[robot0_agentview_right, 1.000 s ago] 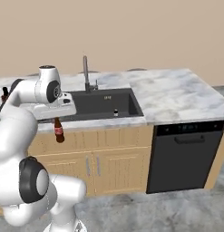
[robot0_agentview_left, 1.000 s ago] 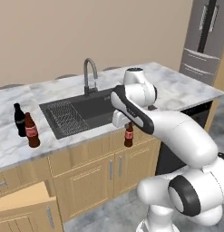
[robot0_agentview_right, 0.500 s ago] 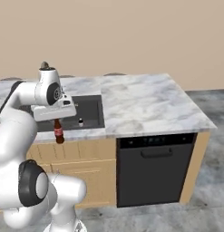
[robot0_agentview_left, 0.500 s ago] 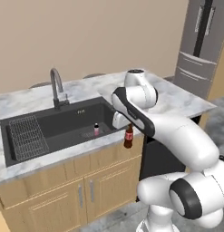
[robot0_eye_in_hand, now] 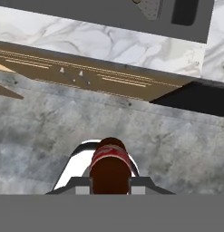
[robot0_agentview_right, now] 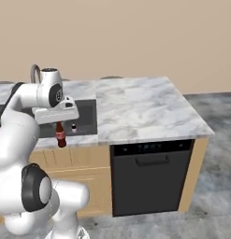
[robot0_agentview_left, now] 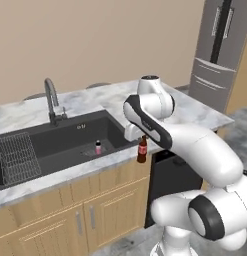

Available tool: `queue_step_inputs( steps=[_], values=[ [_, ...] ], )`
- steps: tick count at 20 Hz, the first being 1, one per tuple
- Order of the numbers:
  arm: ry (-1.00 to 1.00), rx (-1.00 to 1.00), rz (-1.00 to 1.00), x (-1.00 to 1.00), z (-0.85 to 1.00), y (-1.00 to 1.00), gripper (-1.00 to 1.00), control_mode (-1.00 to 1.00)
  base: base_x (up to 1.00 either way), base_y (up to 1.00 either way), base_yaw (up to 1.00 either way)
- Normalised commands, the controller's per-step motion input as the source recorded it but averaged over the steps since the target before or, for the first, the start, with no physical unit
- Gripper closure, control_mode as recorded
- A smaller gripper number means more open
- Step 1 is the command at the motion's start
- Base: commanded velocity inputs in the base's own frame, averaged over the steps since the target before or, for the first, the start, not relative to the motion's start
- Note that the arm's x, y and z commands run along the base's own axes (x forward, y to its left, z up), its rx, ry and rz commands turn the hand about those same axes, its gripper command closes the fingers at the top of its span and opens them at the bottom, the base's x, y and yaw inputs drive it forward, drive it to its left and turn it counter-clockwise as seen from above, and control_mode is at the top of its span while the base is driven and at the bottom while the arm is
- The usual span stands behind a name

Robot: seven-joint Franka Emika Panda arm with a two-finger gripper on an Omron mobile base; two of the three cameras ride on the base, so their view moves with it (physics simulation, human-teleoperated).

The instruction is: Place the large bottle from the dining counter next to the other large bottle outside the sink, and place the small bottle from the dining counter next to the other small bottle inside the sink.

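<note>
My gripper [robot0_agentview_left: 143,138] is shut on the neck of the small bottle [robot0_agentview_left: 142,151], a tiny brown one with a red label. The bottle hangs upright just in front of the marble counter's edge [robot0_agentview_left: 110,160], right of the sink [robot0_agentview_left: 65,137]. From the other side the gripper [robot0_agentview_right: 59,123] and small bottle [robot0_agentview_right: 60,136] sit before the cabinet front. The hand view looks down on the small bottle [robot0_eye_in_hand: 110,168] over the grey floor. The other small bottle [robot0_agentview_left: 98,147], pink, stands upright inside the sink. Both large bottles are out of view.
A curved grey faucet [robot0_agentview_left: 51,99] rises behind the basin, and a wire rack [robot0_agentview_left: 15,157] fills its left part. A black dishwasher [robot0_agentview_right: 149,173] sits under the counter's right end. A steel fridge [robot0_agentview_left: 220,50] stands at the far right. Wooden cabinets [robot0_agentview_left: 70,215] lie below.
The base has driven to the right along the counter, so the sink has slid left in both base views. The gripper stays shut on the small bottle.
</note>
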Motion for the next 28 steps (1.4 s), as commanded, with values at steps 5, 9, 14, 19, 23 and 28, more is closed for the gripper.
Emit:
queue_step_inputs(
  steps=[5,9,14,19,23,28],
  values=[
    [0.00,0.00,0.00,0.00,0.00,0.00,1.00,1.00,0.60,0.33,-0.02],
    [0.00,0.00,0.00,0.00,0.00,0.00,1.00,1.00,0.50,0.30,-0.03],
    [0.00,0.00,0.00,0.00,0.00,0.00,1.00,1.00,0.29,0.34,0.00],
    [0.00,0.00,0.00,0.00,0.00,0.00,1.00,1.00,0.11,0.32,0.00],
    [0.00,0.00,0.00,0.00,0.00,0.00,1.00,1.00,0.35,0.45,0.00],
    [0.00,0.00,0.00,0.00,0.00,0.00,1.00,1.00,0.64,0.31,0.00]
  ],
)
